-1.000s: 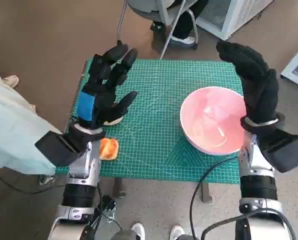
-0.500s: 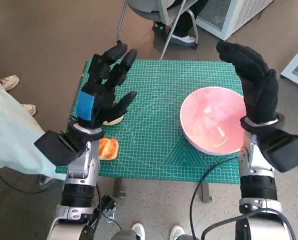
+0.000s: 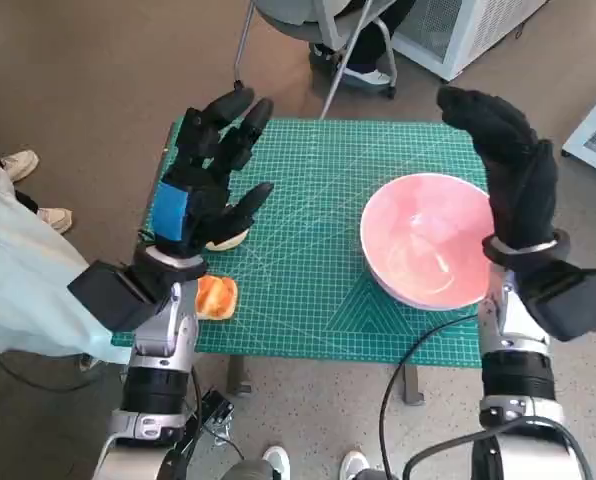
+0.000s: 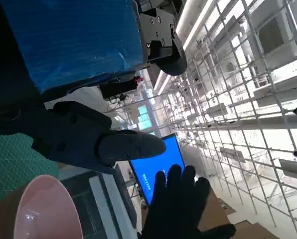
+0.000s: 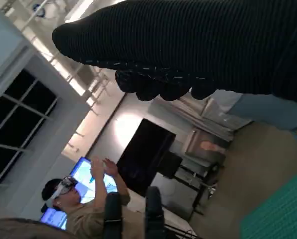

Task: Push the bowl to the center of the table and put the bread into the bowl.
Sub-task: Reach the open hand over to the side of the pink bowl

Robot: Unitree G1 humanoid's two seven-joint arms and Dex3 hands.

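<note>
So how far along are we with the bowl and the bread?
Nothing looks done. The pink bowl sits on the right part of the green cutting mat, off center, and holds no bread. The black gloved right hand is raised by the bowl's right side, holding nothing. The orange bread piece lies on the mat's left edge, near the blue-taped left hand.

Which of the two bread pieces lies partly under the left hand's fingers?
The pale bread piece, farther from the robot, lies partly under the left hand. The orange bread piece lies uncovered at the table's near edge.

Both hands [image 3: 206, 180] [image 3: 508, 165] raised, only the left fingers spread
</note>
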